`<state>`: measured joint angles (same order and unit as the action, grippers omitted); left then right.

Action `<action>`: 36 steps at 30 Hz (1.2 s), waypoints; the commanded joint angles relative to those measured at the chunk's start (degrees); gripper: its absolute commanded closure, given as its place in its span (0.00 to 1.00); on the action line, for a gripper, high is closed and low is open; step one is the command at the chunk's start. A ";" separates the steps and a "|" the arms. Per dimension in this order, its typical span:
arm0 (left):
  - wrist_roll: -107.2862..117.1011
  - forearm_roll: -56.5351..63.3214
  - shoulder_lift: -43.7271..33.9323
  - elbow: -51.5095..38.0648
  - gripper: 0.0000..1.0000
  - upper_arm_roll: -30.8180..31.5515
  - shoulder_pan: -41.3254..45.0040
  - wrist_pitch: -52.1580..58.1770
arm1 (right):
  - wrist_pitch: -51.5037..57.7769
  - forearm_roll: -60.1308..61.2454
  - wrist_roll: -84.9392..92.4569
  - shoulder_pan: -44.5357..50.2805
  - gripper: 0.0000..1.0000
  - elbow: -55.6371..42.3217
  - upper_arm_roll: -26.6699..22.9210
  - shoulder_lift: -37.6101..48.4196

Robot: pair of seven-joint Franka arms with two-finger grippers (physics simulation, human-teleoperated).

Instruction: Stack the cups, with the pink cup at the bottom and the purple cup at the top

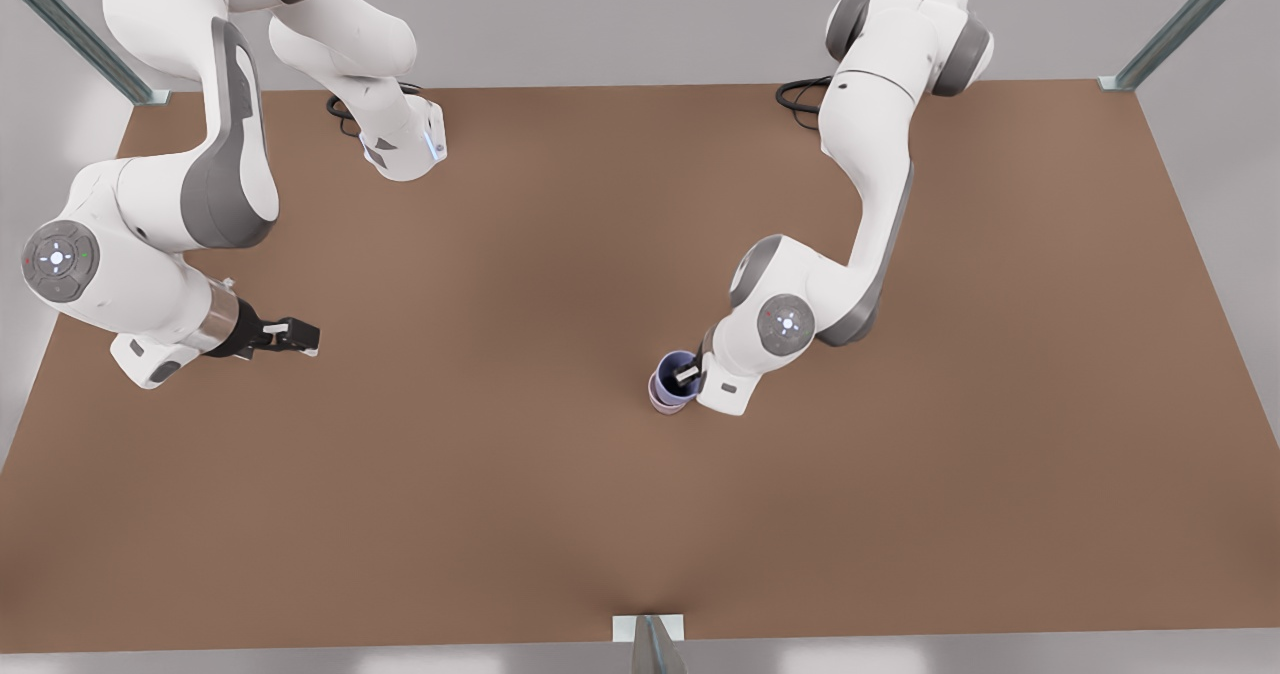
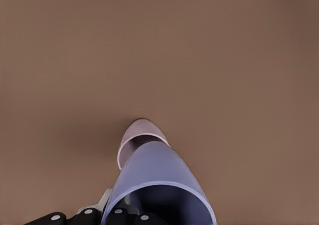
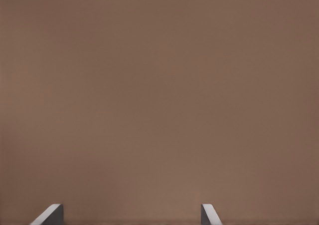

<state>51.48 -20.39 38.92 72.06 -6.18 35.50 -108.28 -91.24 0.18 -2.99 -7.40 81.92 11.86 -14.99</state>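
Brown and matte, the flat bench [image 1: 560, 494] spreads under two white jointed arms, with grey walls and metal frame posts [image 1: 1180, 24] at its corners. On the front view's right, the left pincer [image 1: 686, 374] reaches down over the cups, one finger inside the rim of the periwinkle blue-purple tapered cup [image 2: 154, 185] and clenched on its wall. That purple cup is held just above the pale mauve-pink tapered cup [image 2: 137, 135], whose rim and lower body show beneath it; the pink cup [image 1: 660, 395] stands right of the bench's middle. On the front view's left, the right pincer [image 1: 295, 336] hangs above bare bench, its grey fingertips [image 3: 50, 216] spread apart and released.
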 commanded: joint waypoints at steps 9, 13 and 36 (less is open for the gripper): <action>-0.15 -2.29 0.46 0.27 0.79 0.02 0.01 -0.53 | 1.15 0.00 0.97 -0.07 0.00 0.00 -0.17 0.92; -0.15 -2.11 0.55 0.71 0.79 0.02 0.10 -0.53 | 1.15 0.00 0.97 -0.07 0.00 0.00 -0.17 0.84; 0.47 -2.55 2.13 1.50 0.79 0.11 0.71 -0.53 | 0.45 0.00 2.02 -0.07 0.00 0.09 -0.35 0.31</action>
<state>52.00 -20.87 41.05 73.55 -6.15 36.21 -108.72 -90.86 0.18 -0.97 -7.48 82.00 11.51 -14.68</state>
